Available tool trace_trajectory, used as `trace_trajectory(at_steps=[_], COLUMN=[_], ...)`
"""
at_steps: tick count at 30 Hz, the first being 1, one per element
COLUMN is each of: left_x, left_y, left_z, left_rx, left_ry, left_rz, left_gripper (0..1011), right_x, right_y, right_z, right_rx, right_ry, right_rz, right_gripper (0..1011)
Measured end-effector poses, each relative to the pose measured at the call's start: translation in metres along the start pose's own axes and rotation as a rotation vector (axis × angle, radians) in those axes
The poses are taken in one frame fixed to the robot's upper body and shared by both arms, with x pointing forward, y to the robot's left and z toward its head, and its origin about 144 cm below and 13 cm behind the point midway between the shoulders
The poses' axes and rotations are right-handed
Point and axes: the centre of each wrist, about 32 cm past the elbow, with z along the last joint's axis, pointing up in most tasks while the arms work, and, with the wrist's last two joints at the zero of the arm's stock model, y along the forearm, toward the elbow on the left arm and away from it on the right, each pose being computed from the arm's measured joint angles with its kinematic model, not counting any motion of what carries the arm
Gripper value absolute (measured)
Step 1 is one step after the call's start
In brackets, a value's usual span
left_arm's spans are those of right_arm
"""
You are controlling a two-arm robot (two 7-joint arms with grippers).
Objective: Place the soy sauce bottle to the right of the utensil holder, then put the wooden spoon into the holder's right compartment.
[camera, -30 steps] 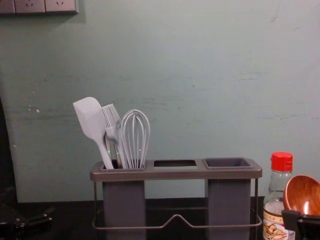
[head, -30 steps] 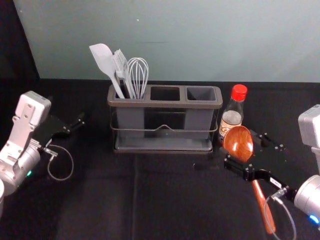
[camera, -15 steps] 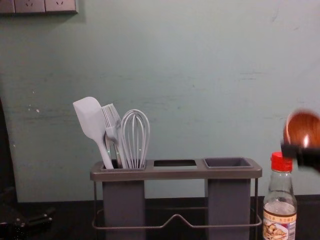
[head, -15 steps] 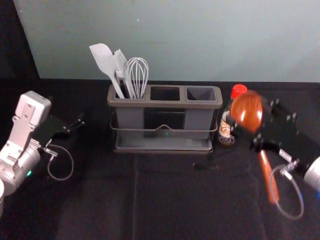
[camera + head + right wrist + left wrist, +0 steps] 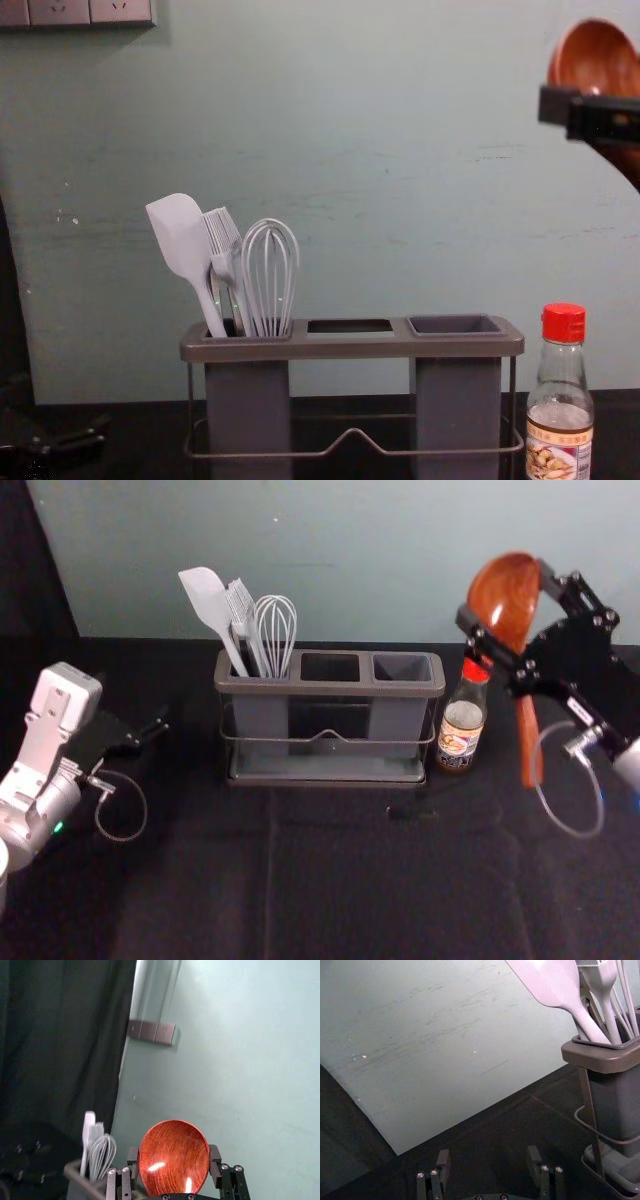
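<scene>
The wooden spoon [image 5: 515, 630] is held raised above the table [image 5: 350, 880], beyond the right end of the utensil holder [image 5: 330, 689], its handle [image 5: 530, 742] pointed down. Its bowl [image 5: 174, 1157] is gripped from both sides by the right gripper [image 5: 174, 1154]. The left gripper [image 5: 488, 1156] is parked at the table's left side, its jaws spread with nothing between them.

The spoon can be judged light and stiff, with a glossy, probably slippery finish; since it is pinched at the rounded bowl, some swivelling is to be expected. The present grasp is well suited to handle-first lowering, for which the handle should be centred over the right compartment [image 5: 458, 400].

The soy sauce bottle [image 5: 461, 730] is stood upright just beside the holder's right end, so the first step can be taken as done. It looks to be made of glass, heavier and breakable, and would best be grasped around the body, below the neck. A food picture is printed on its label [image 5: 560, 452] under a band of small characters; no brand can be read.
</scene>
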Motion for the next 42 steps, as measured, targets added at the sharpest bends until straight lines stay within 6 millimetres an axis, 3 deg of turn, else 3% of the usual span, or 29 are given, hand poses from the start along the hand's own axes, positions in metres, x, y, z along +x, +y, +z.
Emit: trace_trajectory(at_steps=[15,27,42], left_x=[0.000,0.000,0.000], left_y=[0.000,0.000,0.000], left_z=[0.000,0.000,0.000], left_rx=[0.000,0.000,0.000], left_ry=[0.000,0.000,0.000], left_rz=[0.000,0.000,0.000], left_gripper=[1005,1005,1005], right_x=[0.006,0.020,0.025], right_y=[0.058,0.104,0.144], right_z=[-0.026,-0.037,-0.057], right_rx=[0.184,0.191,0.175], right_ry=[0.028,0.069,0.106], right_rz=[0.021,0.069,0.054], right_gripper=[839,839,839])
